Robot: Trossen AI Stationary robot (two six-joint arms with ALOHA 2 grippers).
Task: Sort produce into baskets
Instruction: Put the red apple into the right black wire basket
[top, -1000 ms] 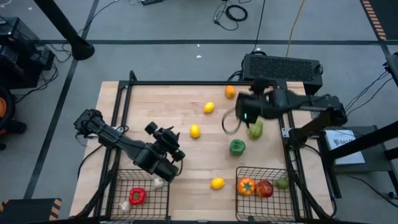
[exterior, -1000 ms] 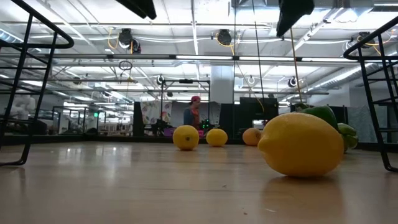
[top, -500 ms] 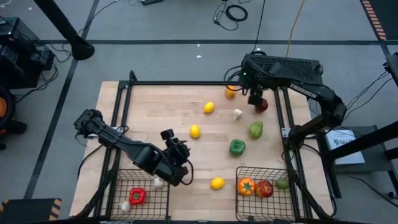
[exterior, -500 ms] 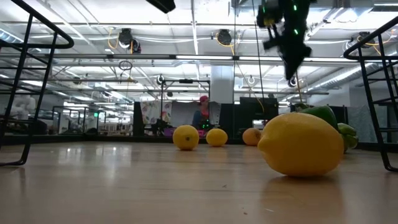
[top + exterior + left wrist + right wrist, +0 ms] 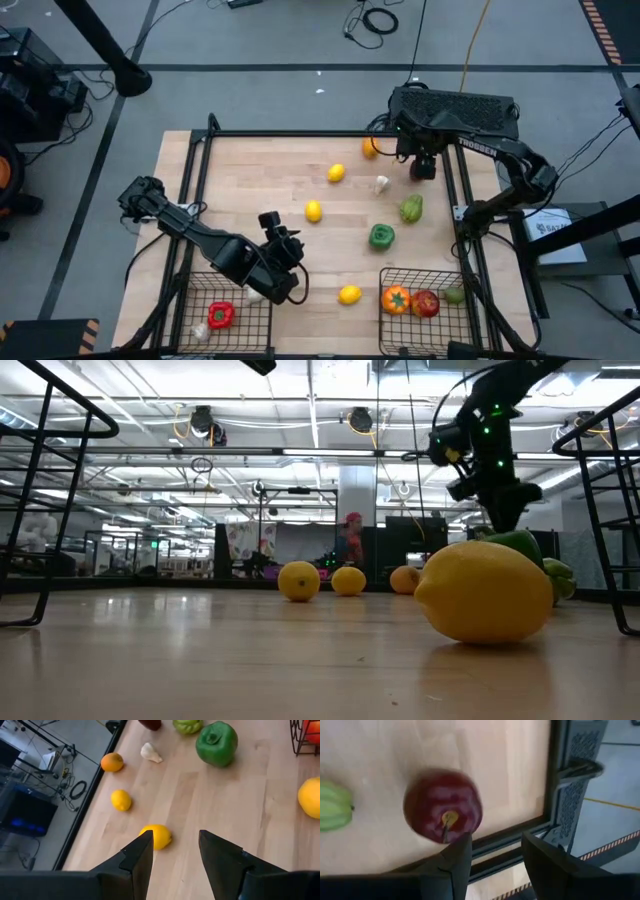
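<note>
Right gripper [image 5: 424, 168] has come down near the far right corner, fingers apart over a red apple [image 5: 442, 812], nothing held yet. Left gripper [image 5: 172, 851] hovers apart near a lemon [image 5: 156, 836].

My table [image 5: 250, 180] is pale wood, planked, matt with a faint sheen. My fingers [image 5: 137, 857] look like dark matt plastic. The baskets [image 5: 245, 322] are thin black wire mesh. The red apple [image 5: 442, 811] is smooth and glossy; the lemon [image 5: 485, 592] has a finely pebbled matt skin.
</note>
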